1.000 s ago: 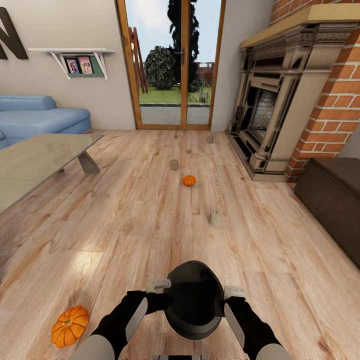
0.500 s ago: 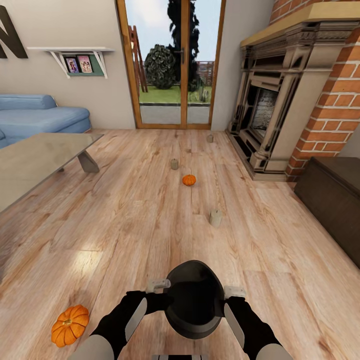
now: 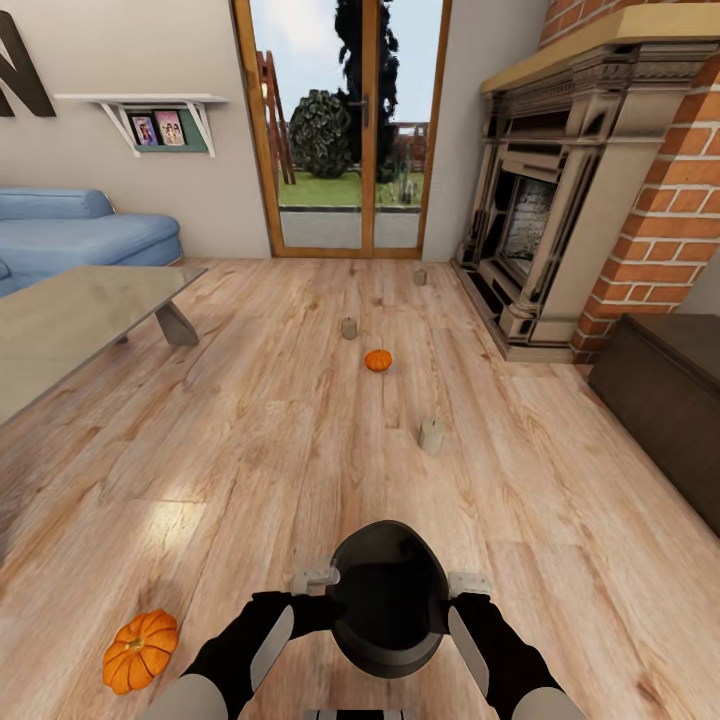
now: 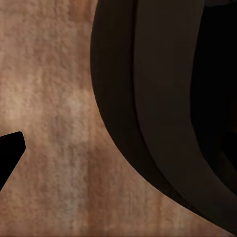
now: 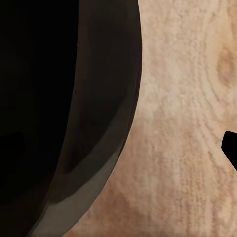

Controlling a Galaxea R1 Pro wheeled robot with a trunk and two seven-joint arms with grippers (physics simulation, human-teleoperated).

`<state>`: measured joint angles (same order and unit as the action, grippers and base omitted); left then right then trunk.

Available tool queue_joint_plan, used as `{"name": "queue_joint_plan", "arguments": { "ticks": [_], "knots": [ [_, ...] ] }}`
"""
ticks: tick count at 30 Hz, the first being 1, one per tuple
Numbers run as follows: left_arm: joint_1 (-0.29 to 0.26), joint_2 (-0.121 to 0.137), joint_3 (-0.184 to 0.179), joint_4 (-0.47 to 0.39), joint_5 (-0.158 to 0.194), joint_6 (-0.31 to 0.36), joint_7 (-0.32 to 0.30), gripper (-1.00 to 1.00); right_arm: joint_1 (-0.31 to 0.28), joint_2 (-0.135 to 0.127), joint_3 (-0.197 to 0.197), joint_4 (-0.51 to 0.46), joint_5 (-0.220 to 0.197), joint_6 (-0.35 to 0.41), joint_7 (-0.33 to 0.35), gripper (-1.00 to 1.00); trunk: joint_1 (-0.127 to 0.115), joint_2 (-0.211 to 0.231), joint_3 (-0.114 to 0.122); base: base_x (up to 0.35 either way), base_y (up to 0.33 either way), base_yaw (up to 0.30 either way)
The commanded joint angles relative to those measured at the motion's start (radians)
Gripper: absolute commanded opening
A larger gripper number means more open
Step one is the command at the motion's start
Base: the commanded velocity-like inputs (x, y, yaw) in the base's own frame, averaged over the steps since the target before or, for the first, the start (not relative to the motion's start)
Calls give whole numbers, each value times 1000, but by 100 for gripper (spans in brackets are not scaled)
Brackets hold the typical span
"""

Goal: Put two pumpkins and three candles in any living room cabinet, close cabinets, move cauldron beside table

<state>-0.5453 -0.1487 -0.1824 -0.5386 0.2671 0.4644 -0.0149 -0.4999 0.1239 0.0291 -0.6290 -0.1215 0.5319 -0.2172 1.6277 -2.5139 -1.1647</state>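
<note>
We saw part of a large dark letter (image 3: 20, 70) on the wall. Our left gripper (image 3: 322, 590) and right gripper (image 3: 462, 592) flanked the cauldron (image 3: 388, 598) above the floor (image 3: 300, 450); their grip we could not tell.

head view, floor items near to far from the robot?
Near pumpkin → cauldron between both grippers → nearest candle → far pumpkin → middle candle → farthest candle by the glass door.
</note>
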Motion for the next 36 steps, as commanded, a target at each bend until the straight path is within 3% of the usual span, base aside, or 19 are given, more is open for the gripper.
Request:
{"name": "queue_joint_plan", "arguments": {
  "ticks": [1,4,36],
  "knots": [
    [0,0,-2,-1,2,4,0,100,0,0,3,-1,-10,3,-8,100,0,-1,-5,0,0,0],
    [-1,0,-2,0,1,4,0,100,0,0,3,-1,-10,3,-8,100,2,-1,-16,0,0,0],
    [-1,0,0,0,1,3,0,100,0,0,3,-1,-10,3,-8,100,2,-1,-16,0,0,0]
  ]
}}
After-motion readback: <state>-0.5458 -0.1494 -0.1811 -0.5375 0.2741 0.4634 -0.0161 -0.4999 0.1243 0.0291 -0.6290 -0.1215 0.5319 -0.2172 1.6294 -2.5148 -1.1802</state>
